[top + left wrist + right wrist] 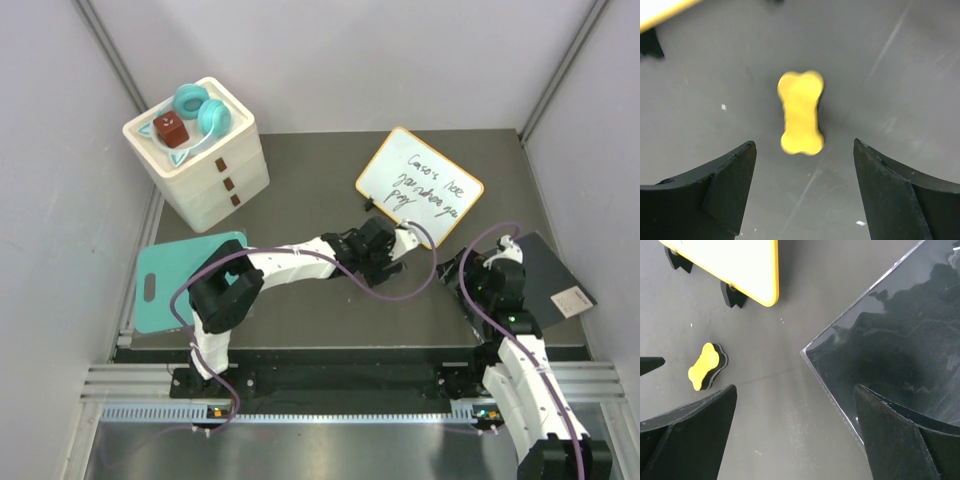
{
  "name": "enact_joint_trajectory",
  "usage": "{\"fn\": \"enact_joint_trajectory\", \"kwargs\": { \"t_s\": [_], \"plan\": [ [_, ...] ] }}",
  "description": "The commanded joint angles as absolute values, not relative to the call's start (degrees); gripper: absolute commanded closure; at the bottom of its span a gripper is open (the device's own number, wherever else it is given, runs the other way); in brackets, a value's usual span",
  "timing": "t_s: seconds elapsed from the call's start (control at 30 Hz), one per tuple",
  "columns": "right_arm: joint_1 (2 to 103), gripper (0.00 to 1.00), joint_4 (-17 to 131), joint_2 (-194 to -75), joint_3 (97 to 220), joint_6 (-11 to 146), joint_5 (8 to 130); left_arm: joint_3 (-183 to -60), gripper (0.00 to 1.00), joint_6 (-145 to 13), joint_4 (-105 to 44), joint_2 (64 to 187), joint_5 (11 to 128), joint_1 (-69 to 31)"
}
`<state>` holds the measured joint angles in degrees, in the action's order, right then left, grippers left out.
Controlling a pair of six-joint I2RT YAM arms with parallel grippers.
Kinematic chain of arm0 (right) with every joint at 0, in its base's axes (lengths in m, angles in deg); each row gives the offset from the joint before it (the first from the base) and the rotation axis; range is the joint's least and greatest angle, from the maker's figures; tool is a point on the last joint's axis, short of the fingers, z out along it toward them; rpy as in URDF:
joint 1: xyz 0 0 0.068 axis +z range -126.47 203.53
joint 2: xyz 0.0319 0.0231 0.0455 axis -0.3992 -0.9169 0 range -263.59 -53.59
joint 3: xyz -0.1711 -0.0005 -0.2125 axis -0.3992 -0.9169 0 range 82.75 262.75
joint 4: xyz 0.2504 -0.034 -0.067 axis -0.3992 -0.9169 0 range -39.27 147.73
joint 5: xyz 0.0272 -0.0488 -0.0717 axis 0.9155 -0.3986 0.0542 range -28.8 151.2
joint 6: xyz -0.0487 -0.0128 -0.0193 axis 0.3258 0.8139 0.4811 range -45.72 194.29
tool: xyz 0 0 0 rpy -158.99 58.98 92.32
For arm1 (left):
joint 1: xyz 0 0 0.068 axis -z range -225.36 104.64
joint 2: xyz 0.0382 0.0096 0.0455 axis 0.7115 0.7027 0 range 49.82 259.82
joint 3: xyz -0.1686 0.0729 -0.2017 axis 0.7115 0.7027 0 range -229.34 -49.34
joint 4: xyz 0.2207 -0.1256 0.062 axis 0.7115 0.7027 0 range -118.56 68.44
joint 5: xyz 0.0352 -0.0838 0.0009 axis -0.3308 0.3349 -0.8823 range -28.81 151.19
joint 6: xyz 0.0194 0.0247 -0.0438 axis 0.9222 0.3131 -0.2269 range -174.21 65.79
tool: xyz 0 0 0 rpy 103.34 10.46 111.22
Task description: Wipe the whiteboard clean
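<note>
eraser (801, 112) untouched, centred just ahead of spread jaws of left gripper (402, 240). right gripper (795, 387) spread too, slab (890, 340) corner ahead between jaws.

Open mat (890, 75) around the yellow eraser (801, 112); whiteboard (730, 260) just beyond, dark slab (900, 340) on the right.

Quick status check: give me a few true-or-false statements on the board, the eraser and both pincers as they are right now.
1. The whiteboard has writing on it. True.
2. The left pincer is clamped on the eraser. False: its jaws are open and the eraser lies on the table below them.
3. The headphones lie on the table. False: they sit on top of the drawer box.
4. The right pincer is open and empty. True.
</note>
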<state>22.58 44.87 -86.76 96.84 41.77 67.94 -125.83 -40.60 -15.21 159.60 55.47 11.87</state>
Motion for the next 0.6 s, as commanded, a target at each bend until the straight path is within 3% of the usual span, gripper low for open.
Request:
{"fn": "enact_joint_trajectory", "kwargs": {
  "t_s": [0.0,0.1,0.2,0.57],
  "plan": [
    [22.03,0.01,47.36,-87.95,99.54,43.0,69.11,-125.89,0.18,-39.53,-13.71,160.12,60.22,10.02],
    [21.95,0.01,47.62,-88.31,99.45,42.91,69.28,-126.86,0.24,-40.49,-13.7,161.52,60.92,9.14],
    [21.94,0.01,47.62,-88.31,99.45,42.91,69.29,-127.82,0.39,-41.28,-14.76,162.93,62.33,8.52],
    [22.03,0.01,47.1,-88.22,99.98,43.0,69.11,-132.83,0.43,-44.09,-14.85,167.67,61.71,7.9]
  ]
}}
